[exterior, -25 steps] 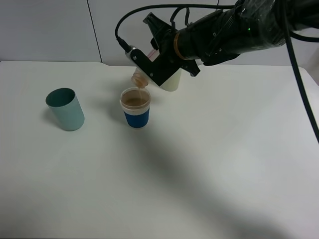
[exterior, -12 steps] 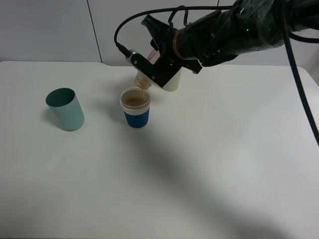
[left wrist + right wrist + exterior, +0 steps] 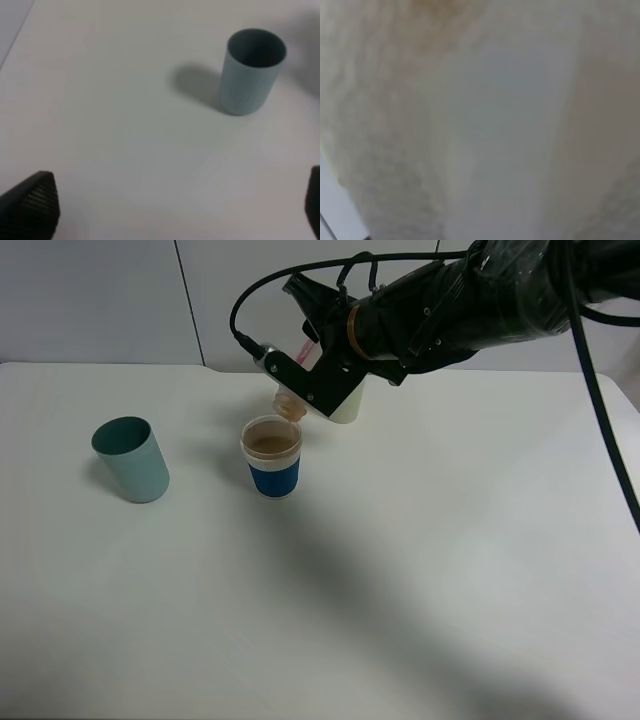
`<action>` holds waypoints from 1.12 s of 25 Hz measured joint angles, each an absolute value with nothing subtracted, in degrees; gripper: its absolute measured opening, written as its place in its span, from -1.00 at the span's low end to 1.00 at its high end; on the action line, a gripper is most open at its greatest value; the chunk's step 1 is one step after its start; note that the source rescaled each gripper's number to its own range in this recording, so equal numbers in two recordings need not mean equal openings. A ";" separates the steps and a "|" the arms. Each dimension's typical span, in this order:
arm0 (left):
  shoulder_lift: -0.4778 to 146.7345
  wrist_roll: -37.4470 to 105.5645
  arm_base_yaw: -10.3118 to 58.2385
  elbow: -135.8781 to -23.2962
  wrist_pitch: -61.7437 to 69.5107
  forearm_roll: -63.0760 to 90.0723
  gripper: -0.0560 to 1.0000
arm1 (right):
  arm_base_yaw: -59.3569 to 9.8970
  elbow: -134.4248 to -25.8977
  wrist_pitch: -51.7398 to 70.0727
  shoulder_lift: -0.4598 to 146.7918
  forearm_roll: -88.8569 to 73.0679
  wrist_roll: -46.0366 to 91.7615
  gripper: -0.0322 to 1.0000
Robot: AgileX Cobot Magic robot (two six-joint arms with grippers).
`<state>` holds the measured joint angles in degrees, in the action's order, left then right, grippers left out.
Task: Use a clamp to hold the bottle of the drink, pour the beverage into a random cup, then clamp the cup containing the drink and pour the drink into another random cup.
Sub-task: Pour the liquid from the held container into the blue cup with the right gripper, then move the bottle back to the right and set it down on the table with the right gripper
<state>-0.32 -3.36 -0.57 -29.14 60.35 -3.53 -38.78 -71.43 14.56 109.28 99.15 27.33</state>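
My right gripper (image 3: pixel 312 378) is shut on the rim of a cream paper cup (image 3: pixel 290 403) and holds it tilted, mouth down, just above a white paper cup with a blue band (image 3: pixel 272 461). That cup holds brown drink close to its rim. A teal cup (image 3: pixel 131 459) stands empty at the left and also shows in the left wrist view (image 3: pixel 252 71). The cream cup (image 3: pixel 346 406) is behind the right gripper, partly hidden. The right wrist view is filled by the blurred pale cup (image 3: pixel 480 120). My left gripper (image 3: pixel 170 210) is open and empty, short of the teal cup.
The white table (image 3: pixel 420 570) spreads wide in front and to the right of the cups. The right arm with its black cables (image 3: pixel 470 310) reaches in from the upper right above the table's back edge.
The cream cup's mouth has shifted slightly to the right over the blue-banded cup. The thin stream seen earlier no longer shows. The standing cups have not moved.
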 joint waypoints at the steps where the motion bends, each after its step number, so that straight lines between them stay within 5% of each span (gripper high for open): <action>1: -0.32 -3.36 -0.57 -29.14 60.35 -3.53 1.00 | -38.78 -71.43 14.64 109.28 99.15 27.00 -0.93; 28: -0.32 -3.36 -0.57 -29.14 60.35 -3.53 1.00 | -38.78 -71.43 16.58 109.23 99.15 -32.34 -0.93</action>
<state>-0.32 -3.36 -0.57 -29.14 60.35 -3.53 -38.78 -71.43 16.58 109.23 99.15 -32.34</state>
